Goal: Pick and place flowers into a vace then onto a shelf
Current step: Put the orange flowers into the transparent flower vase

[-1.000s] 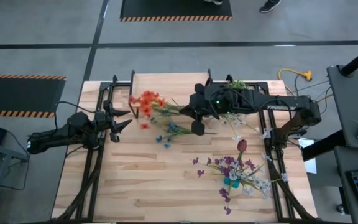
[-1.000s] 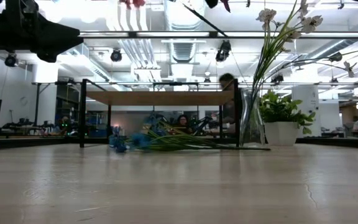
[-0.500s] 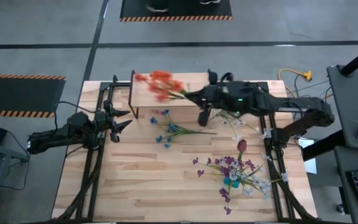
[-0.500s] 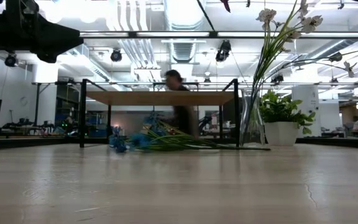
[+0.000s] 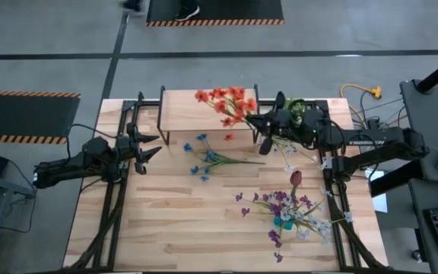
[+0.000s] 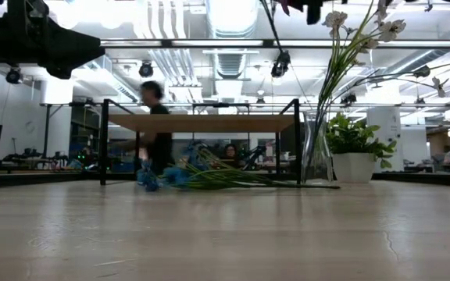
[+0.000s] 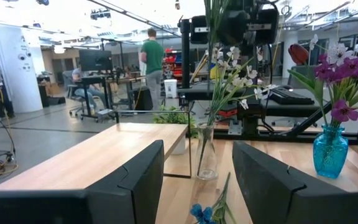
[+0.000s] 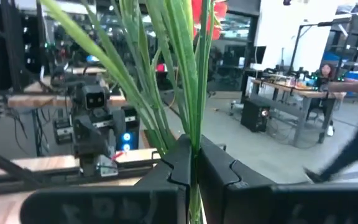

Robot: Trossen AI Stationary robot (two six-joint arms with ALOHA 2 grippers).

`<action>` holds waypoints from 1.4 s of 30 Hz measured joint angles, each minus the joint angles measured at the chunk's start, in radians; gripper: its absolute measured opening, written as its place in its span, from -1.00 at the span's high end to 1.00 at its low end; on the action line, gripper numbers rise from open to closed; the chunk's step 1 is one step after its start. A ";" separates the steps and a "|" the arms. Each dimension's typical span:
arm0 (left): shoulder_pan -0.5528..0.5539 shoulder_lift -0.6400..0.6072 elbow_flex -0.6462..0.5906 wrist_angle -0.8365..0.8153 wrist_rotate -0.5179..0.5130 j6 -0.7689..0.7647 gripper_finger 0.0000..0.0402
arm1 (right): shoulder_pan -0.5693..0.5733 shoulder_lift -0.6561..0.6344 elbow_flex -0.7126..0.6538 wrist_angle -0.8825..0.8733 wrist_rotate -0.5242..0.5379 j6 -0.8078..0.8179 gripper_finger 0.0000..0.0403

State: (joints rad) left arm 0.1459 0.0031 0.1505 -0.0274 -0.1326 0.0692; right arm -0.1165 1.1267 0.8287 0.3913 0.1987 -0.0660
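— So, what moved?
— Your right pincer (image 5: 258, 124), clamped on the orange flowers (image 5: 226, 102), swung them rightward above the shelf (image 5: 185, 108), upper centre, toward the vase (image 6: 316, 148).
— And left?
— Left pincer (image 5: 149, 144) waits half open, empty.

No legible text (anywhere in view)

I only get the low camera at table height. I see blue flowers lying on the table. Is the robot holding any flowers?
Observer: Yes. The right gripper is shut on the stems of the orange flowers, with their blooms over the shelf.
Operator: What about the other arm?
Observer: The left gripper hangs open at the table's left side, holding nothing.
Operator: Are there more flowers?
Observer: Purple flowers stand in a blue vase on the table's right side.
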 joint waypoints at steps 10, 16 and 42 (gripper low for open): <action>0.000 0.000 0.000 0.000 0.000 0.000 0.13 | 0.000 -0.023 -0.098 0.016 0.020 0.016 0.96; 0.000 0.000 0.000 0.000 0.000 0.000 0.13 | 0.003 -0.013 -0.086 0.009 0.040 0.010 0.96; 0.000 0.000 0.000 -0.006 -0.002 0.000 0.13 | 0.068 0.032 -0.090 -0.025 0.355 0.003 0.96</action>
State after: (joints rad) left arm 0.1459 0.0030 0.1505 -0.0331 -0.1343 0.0692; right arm -0.0483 1.1585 0.7384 0.3658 0.5533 -0.0635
